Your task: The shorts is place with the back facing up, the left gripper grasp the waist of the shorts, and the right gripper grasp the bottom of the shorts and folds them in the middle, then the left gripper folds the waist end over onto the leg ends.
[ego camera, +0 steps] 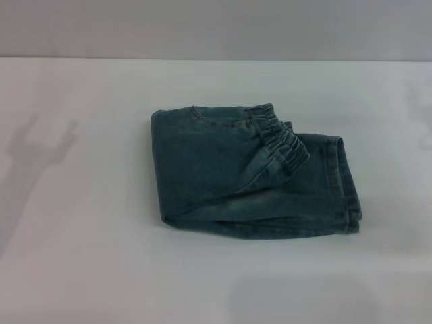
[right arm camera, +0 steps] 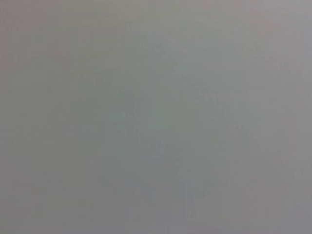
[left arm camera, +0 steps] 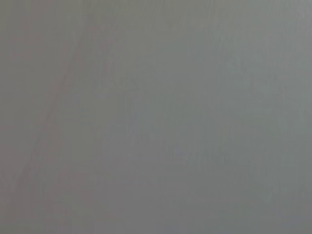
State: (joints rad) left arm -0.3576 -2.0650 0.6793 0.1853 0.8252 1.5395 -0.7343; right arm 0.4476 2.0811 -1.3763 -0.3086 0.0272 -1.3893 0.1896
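Note:
The blue denim shorts (ego camera: 250, 172) lie folded into a compact bundle at the middle of the white table (ego camera: 81, 256) in the head view. The ruffled elastic waist (ego camera: 277, 138) rests on top, laid over toward the right. The flat hemmed leg ends (ego camera: 347, 182) stick out beneath it at the right side. Neither the left gripper nor the right gripper appears in any view. Only a faint arm shadow falls on the table at the far left. Both wrist views hold nothing but plain grey surface.
The white table stretches out on all sides of the shorts. A grey wall (ego camera: 216, 27) runs along its far edge.

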